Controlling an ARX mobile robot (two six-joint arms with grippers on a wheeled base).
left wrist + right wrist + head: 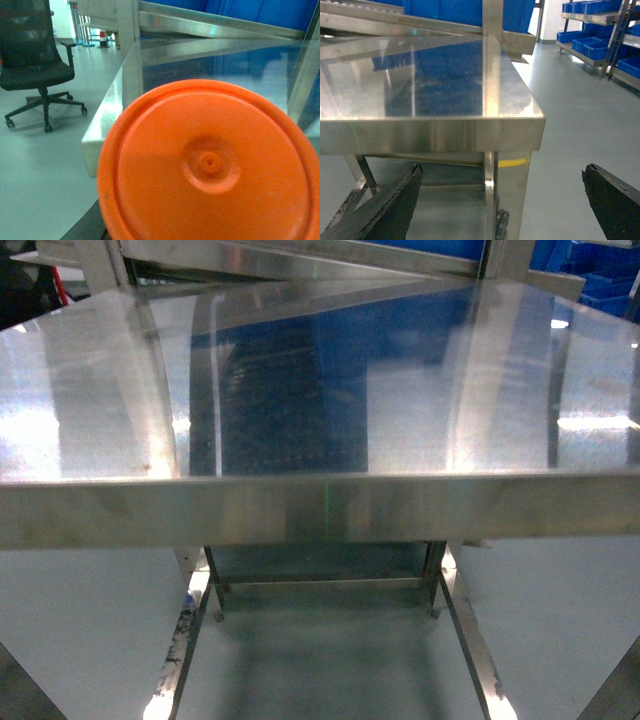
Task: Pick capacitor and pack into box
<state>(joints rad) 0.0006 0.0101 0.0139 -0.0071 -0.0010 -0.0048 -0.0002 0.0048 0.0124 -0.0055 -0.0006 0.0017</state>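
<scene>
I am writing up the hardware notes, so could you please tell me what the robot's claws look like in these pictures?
Only the right claw shows clearly: two dark, nearly black fingers, flat and wedge-shaped, with rough, worn-looking surfaces, seen at the bottom corners of the right wrist view. No cables or markings are visible. The left claw cannot be seen, since an orange round capacitor fills the left wrist view. The head view shows neither arm.

Right hand [502, 200] gapes wide; left hand holds the capacitor.

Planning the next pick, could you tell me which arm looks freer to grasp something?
Likely right: its gripper is open and empty by the table; an orange capacitor fills the left's view.
</scene>
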